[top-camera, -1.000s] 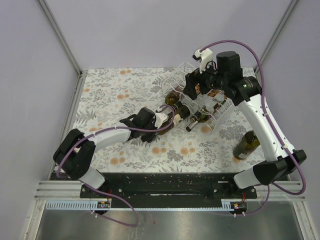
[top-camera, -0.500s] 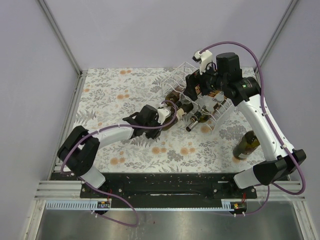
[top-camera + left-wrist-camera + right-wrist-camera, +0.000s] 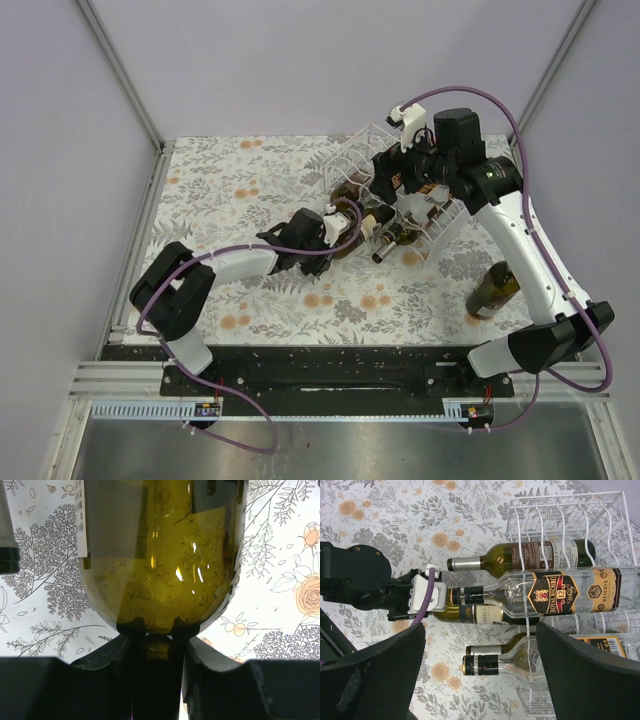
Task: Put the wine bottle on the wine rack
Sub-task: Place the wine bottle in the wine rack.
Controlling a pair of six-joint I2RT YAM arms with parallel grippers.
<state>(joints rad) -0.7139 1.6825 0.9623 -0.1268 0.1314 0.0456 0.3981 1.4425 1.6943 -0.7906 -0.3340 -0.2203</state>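
In my left gripper (image 3: pixel 159 641), clamped tight, sits the wine bottle (image 3: pixel 160 555) neck. Beneath my right gripper (image 3: pixel 481 630), fingers spread wide, lies the wine rack (image 3: pixel 360 145).

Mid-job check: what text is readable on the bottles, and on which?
"ROYAL RICHRO 12 WHISKY": clear bottle, black label.
"RESERVE": same bottle, gold label.
"MARO", cut off: green bottle under it.
Top bottle label: too small.
Lowest bottle barcode: unreadable.
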